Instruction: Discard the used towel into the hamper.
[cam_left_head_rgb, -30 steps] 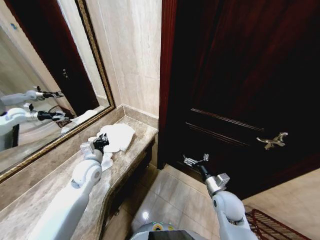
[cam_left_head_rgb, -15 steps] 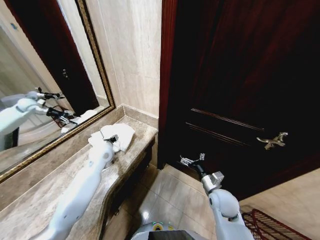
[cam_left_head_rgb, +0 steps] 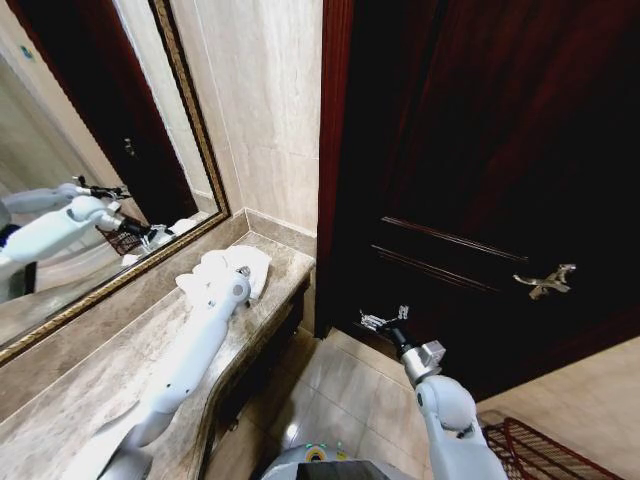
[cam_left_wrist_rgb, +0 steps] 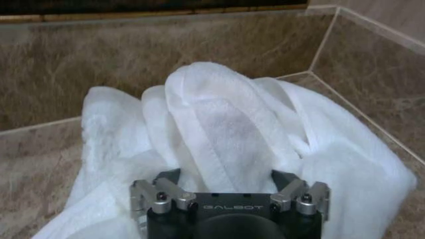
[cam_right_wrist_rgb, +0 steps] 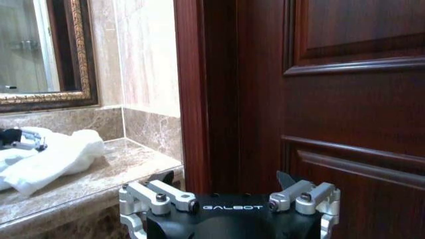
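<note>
The used towel (cam_left_head_rgb: pixel 215 268) is a white crumpled heap on the marble counter (cam_left_head_rgb: pixel 120 370), near the corner by the wall. My left gripper (cam_left_head_rgb: pixel 240 272) reaches onto it. In the left wrist view the left gripper (cam_left_wrist_rgb: pixel 226 177) is open, its fingers (cam_left_wrist_rgb: pixel 166 175) straddling a raised fold of the towel (cam_left_wrist_rgb: pixel 219 124). My right gripper (cam_left_head_rgb: pixel 385 318) hangs open in front of the dark door with nothing in it; its wrist view shows the right gripper (cam_right_wrist_rgb: pixel 226 179) and the towel (cam_right_wrist_rgb: pixel 59 154) farther off. Part of the reddish wire hamper (cam_left_head_rgb: pixel 530 445) shows on the floor at lower right.
A gold-framed mirror (cam_left_head_rgb: pixel 70 190) runs along the wall behind the counter. A dark wooden door (cam_left_head_rgb: pixel 480 150) with a metal handle (cam_left_head_rgb: pixel 545 280) stands to the right. Tiled floor (cam_left_head_rgb: pixel 330 390) lies between the counter and the door.
My left arm has stretched forward along the counter, bringing its gripper onto the towel. My right gripper has drifted slightly left.
</note>
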